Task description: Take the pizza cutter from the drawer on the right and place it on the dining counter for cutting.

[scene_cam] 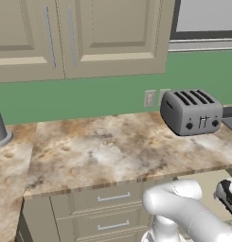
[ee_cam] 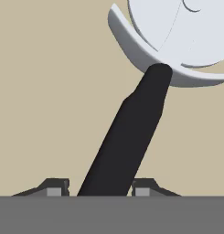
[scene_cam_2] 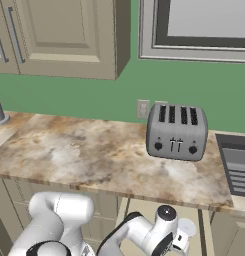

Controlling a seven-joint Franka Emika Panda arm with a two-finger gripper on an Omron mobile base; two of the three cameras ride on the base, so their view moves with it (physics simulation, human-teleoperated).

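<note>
Inside the open drawer (scene_cam_2: 159,212), low at the right below the counter (scene_cam_2: 94,155), the pizza cutter (ee_cam: 145,87) is lying on the beige bottom; in the hand view its black handle passes between the two fingertips (ee_cam: 54,187) and its pale wheel lies beyond them. The hand (ee_cam: 98,188) is seen set around the handle, and a grip appears to be taken, though real contact of the pads cannot be told. The step in hand is judged to be the grasp. Next, a straight lift out of the drawer is called for, then a carry to the dining counter. On the counter above, a toaster (scene_cam_2: 176,131) is standing at the right, near the green wall. The counter edge overhanging the drawer may be struck during the lift.
</note>
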